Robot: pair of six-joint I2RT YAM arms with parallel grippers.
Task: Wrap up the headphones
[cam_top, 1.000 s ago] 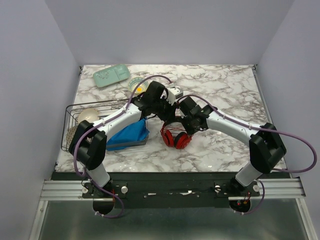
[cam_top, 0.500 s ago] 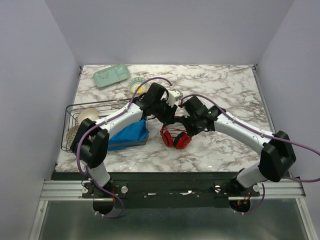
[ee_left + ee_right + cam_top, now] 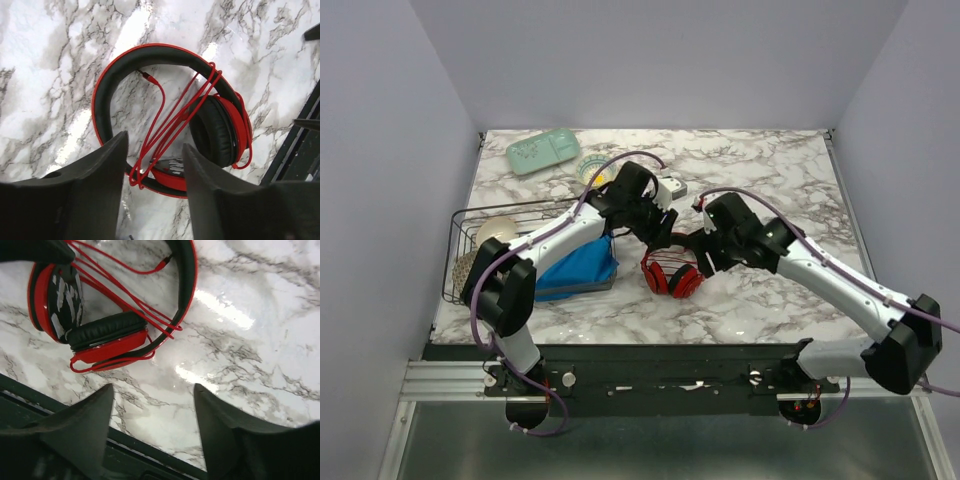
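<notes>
Shows the headphones [image 3: 671, 274] flat on the marble table [image 3: 790, 190], towards its near edge and between the two wrists, with the headband curving away from a black-padded cup. Shows the red cable [image 3: 172, 117] looped several times across headband and cup, and the plug [image 3: 146, 76] lying loose inside the arc of the band.

Left gripper [image 3: 154, 145]: fingers parted, nothing clamped, poised just above the lower loops. Right gripper [image 3: 152, 390]: likewise spread and empty, beside the headphones over bare marble.

Judged near the end of the wrap, with release or a last tidy in hand. For a clean finish, lift both grippers straight up and apart, keeping fingertips out of the slack loops; a snag would probably drag turns off the band. If tidying further, pinch only the free plug end and tuck it under a tight turn rather than pulling the bundle.

To the left, apart from the headphones: blue cloth [image 3: 578, 270] and wire basket [image 3: 470, 235]. At the far left corner: green tray [image 3: 542, 150].
</notes>
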